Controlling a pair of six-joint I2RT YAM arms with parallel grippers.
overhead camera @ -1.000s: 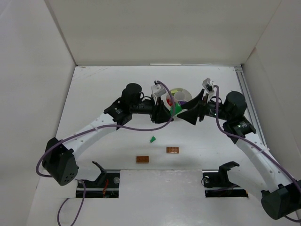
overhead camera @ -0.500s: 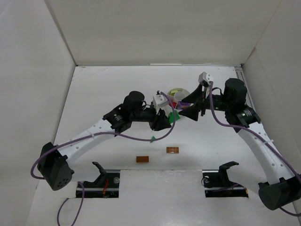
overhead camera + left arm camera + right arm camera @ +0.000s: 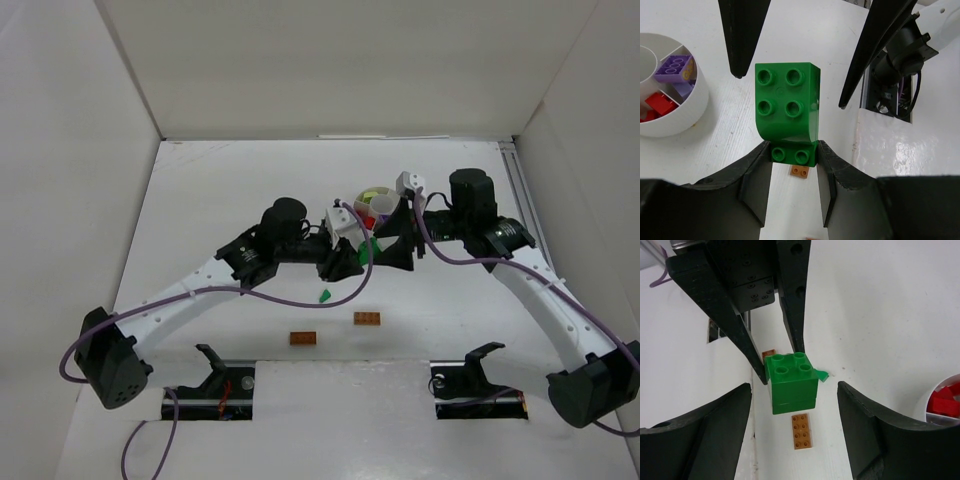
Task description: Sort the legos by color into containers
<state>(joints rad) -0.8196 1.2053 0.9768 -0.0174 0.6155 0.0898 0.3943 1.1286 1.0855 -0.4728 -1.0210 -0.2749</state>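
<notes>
Overhead, the left arm [image 3: 190,290] reaches from the lower left toward the middle of the white table [image 3: 220,200]. On the table's near part lie two orange-brown bricks [image 3: 303,338], set apart from each other, and a small green piece [image 3: 325,296] lies a little beyond them. The left gripper [image 3: 794,145] has its jaws drawn nearly together and clamped on the narrow lower end of a green brick [image 3: 787,107]. The brick's broad four-studded face is turned toward the left wrist camera, and a further pair of studs shows between the fingers. From above, the held brick sits just on the near side of the round white dish [image 3: 685,117], close to its wall but not touching it. Seen from the left wrist, one wedge of the dish contains purple bricks [image 3: 674,67] and the neighbouring wedge a red brick [image 3: 660,102]. The green brick has not entered any compartment. From the right, the right gripper [image 3: 792,388] faces the left one with its jaws spread wide and holds nothing. Its fingers [image 3: 705,430] stand one on each side of the green brick, with a clear gap on both sides. In the right wrist view one orange-brown brick lies on the table directly below the held brick, and the small green piece shows just beside the brick's right edge.
</notes>
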